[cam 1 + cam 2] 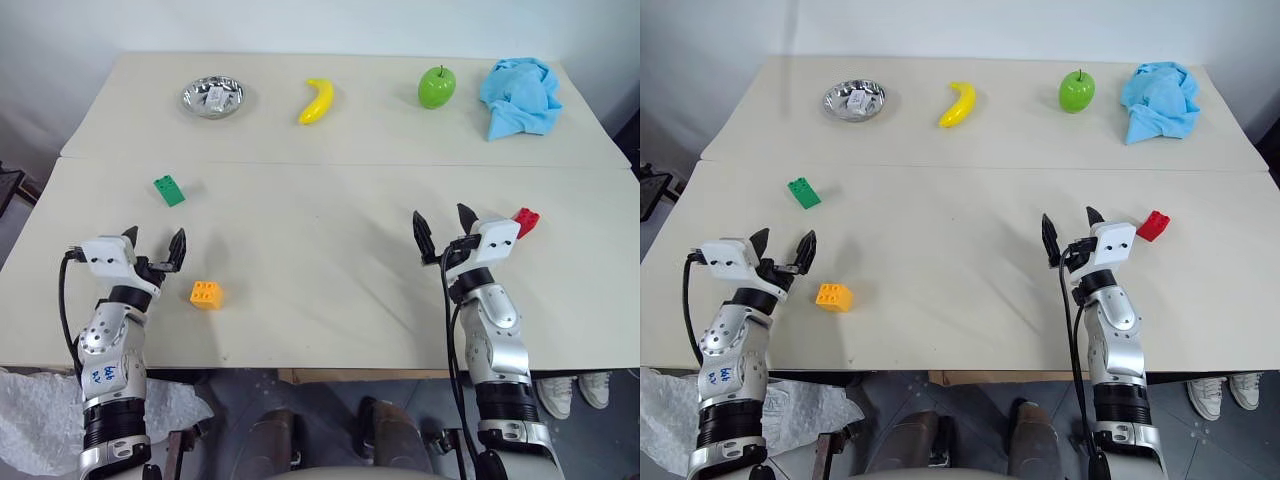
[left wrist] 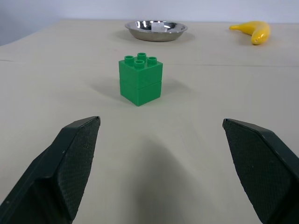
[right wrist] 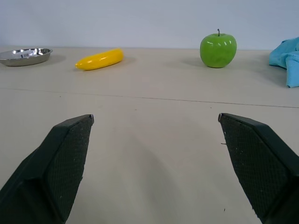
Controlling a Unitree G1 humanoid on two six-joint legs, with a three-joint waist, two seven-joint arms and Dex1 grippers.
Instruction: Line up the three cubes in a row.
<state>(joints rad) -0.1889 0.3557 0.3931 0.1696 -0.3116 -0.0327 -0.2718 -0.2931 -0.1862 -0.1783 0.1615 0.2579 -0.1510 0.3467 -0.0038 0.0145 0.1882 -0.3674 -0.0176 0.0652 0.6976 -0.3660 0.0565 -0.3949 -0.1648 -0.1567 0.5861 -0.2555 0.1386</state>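
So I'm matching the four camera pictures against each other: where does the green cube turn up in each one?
Left eye view: green cube on the table's left side, ahead of the open left gripper.
Right eye view: same place, beyond the orange-yellow cube.
Left wrist view: straight ahead, between the fingers.
Right wrist view: not in it.
Shared landmark: the banana at the far edge.

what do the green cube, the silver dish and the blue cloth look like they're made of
Green cube: most likely hard moulded plastic, smooth with a slight sheen, with crisp round studs on top and a seam around its middle.
Silver dish: looks like polished metal, probably steel, given its mirror-like reflections and thin rim.
Blue cloth: soft fabric, matte and crumpled into loose folds; the weave cannot be made out.
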